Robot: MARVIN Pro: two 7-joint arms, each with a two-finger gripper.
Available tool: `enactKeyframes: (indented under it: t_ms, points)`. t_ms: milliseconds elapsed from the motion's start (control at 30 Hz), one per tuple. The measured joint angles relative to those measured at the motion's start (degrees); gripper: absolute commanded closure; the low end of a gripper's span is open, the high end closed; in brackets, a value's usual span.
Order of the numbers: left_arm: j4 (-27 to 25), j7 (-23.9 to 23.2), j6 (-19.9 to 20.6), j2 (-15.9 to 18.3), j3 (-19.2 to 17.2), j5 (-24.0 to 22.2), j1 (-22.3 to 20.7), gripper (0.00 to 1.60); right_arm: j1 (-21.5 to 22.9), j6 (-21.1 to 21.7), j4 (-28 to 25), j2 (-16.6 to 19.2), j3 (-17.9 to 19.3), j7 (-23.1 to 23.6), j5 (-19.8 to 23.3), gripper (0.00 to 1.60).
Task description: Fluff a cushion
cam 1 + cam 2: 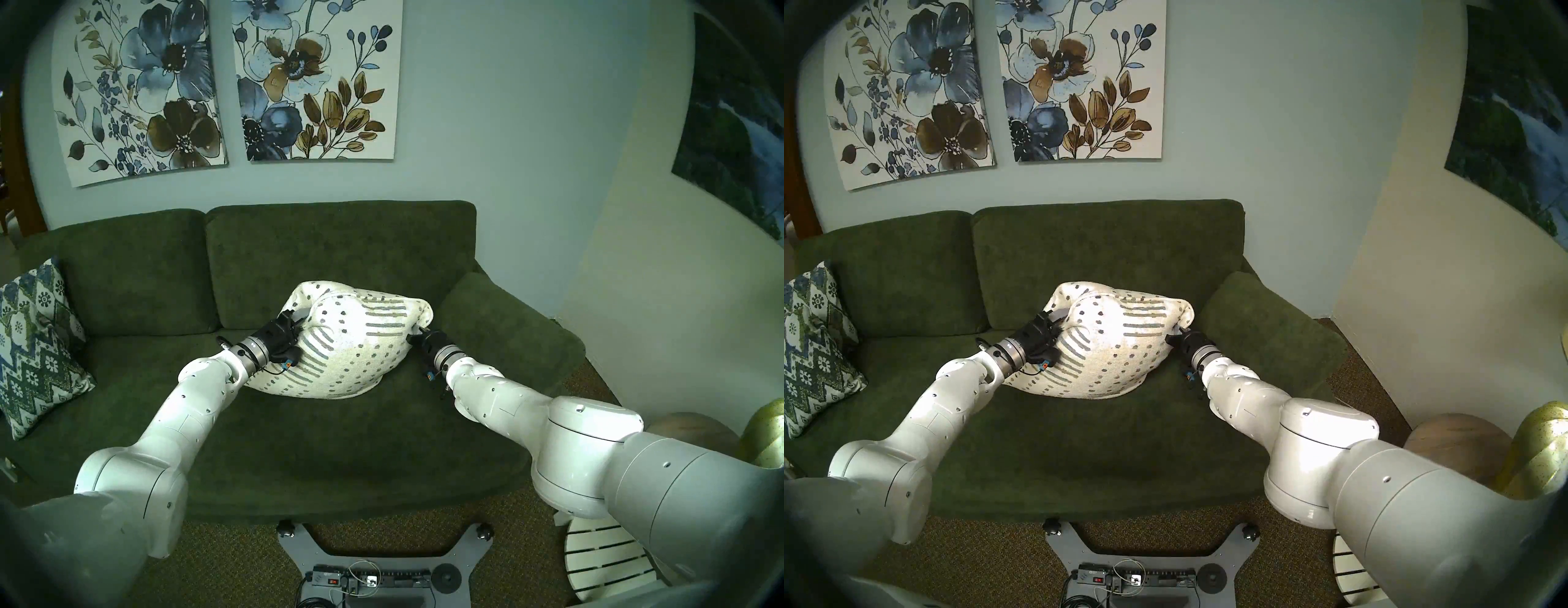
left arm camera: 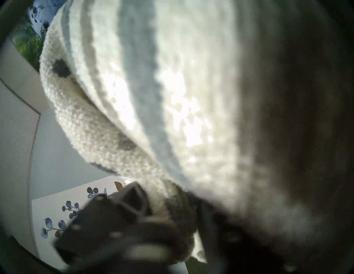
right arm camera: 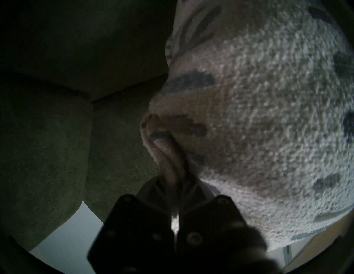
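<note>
Right gripper is clamped tight on a thin pinch of the cushion's edge, and that fold could slide out if the arms pull apart hard. Left gripper bites a thicker bunch of fabric on the opposite side. The cushion hangs between them, bunched up, its lower edge touching the sofa seat beside the armrest.

Dark green sofa against pale blue-grey wall. Two floral canvases hang above it. Landscape print on cream right wall. Zigzag patterned pillow at far left. Olive carpet near. White slatted stool near right.
</note>
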Motion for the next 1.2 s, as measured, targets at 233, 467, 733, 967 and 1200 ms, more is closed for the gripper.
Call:
enactKeyframes:
  t_ms: [233, 467, 733, 967, 1200]
  points:
    - [0.98, 2.77, -1.23, -0.09, 0.1, -0.74, 1.91, 0.0, -0.71, -0.24, 0.75, 0.14, -0.67, -0.91, -0.23, 1.6]
    - [1.76, 6.13, -2.83, 0.05, 0.58, -1.27, 3.71, 0.0, -1.39, -0.38, 1.29, 0.36, -1.2, -1.83, -0.4, 1.6]
    - [1.86, 10.99, -5.48, 0.83, 1.86, -1.4, 6.24, 0.0, -2.68, -0.46, 1.98, 0.8, -1.77, -2.97, -0.51, 1.6]
    - [1.8, 15.37, -8.12, 2.8, 3.01, -1.28, 8.94, 0.0, -3.59, -0.48, 2.23, 0.9, -2.22, -4.09, -0.6, 1.6]
    - [1.31, 19.38, -10.58, 5.16, 3.88, -1.14, 11.84, 0.0, -4.2, -0.47, 2.23, 0.63, -2.63, -4.71, -0.68, 1.6]
